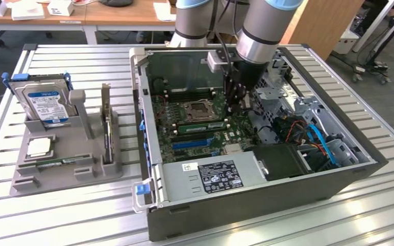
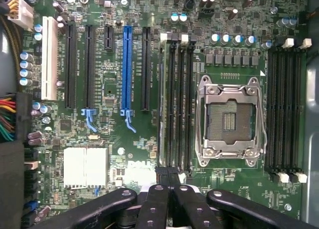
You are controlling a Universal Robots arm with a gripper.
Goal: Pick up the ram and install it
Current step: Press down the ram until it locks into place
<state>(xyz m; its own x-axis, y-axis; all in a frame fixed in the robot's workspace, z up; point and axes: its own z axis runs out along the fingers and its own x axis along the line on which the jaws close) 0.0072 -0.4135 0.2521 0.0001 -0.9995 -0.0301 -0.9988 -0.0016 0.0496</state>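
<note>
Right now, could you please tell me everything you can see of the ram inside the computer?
The ram is a long, thin green circuit-board stick. It stands on edge in a black memory slot, the one farthest from the CPU socket in the bank beside it, and the wrist view shows it edge-on. The shut gripper sits over one end of it; whether they touch cannot be told.

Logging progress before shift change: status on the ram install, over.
Pincer shut, low over the memory slots. Ram standing in slot beside CPU socket; contact unclear. Nothing blocking.
</note>
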